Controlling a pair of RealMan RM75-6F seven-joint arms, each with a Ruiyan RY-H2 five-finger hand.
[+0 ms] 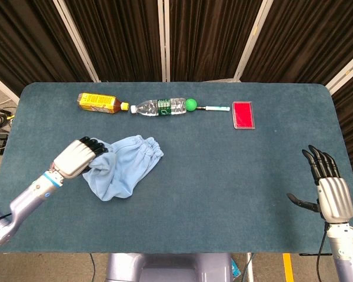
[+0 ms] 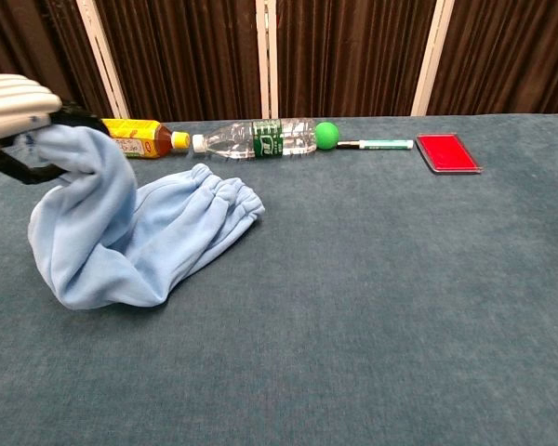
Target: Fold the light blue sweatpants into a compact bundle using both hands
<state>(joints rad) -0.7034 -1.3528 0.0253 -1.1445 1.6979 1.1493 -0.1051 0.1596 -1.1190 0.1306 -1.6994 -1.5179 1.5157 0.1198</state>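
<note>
Now 1 sweatpants [image 1: 125, 166] in left hand [image 1: 79, 157]; 2 bottles [image 1: 160, 107].

Amber bottle [image 2: 130, 137] label: yellow with red print, left of the clear bottle; print not legible.
Clear bottle [image 2: 257, 137] label: dark green band with pale marks; not legible.
Pen [image 2: 376, 144] barrel: green marking, right of the clear bottle; not legible.
Red case [image 2: 448, 152]: no readable text.
</note>
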